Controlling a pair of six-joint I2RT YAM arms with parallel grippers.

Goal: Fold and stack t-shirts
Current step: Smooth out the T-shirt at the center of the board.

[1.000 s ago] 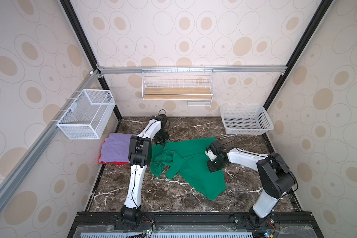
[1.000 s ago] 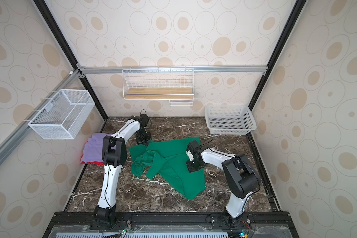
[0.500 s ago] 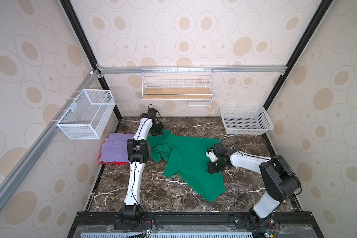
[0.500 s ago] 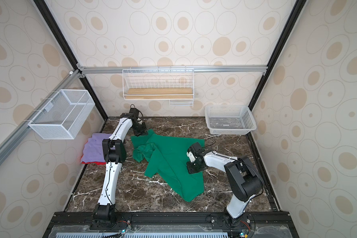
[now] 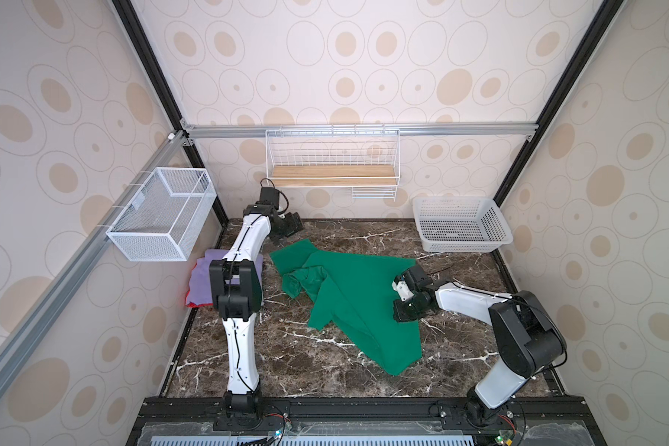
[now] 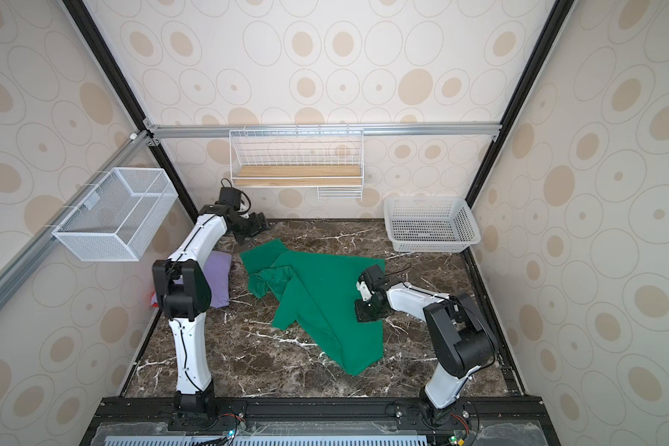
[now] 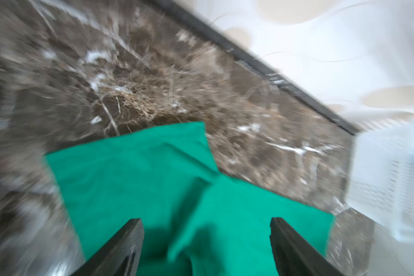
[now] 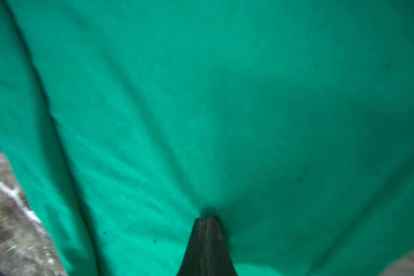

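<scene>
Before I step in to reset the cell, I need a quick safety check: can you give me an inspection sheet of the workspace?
Surface: dark marble tabletop, white veins.
Job's things: green t-shirt crumpled mid-table; lavender t-shirt lying on red t-shirt at the left edge.
Clutter: empty white plastic basket, far right corner.
Grippers: left gripper open over the green t-shirt's far corner; right gripper shut, pinching the green t-shirt.
Cables: black cable loops at the left wrist.
Surroundings: wire shelf with wooden board on the back wall; mesh basket on the left rail.

Matt soft cloth = green tee [image 5: 364,293], glossy marble-look tabletop [image 5: 286,359], perforated plastic basket [image 5: 497,228], wood shelf [image 5: 333,175] w/ wire frame.
</scene>
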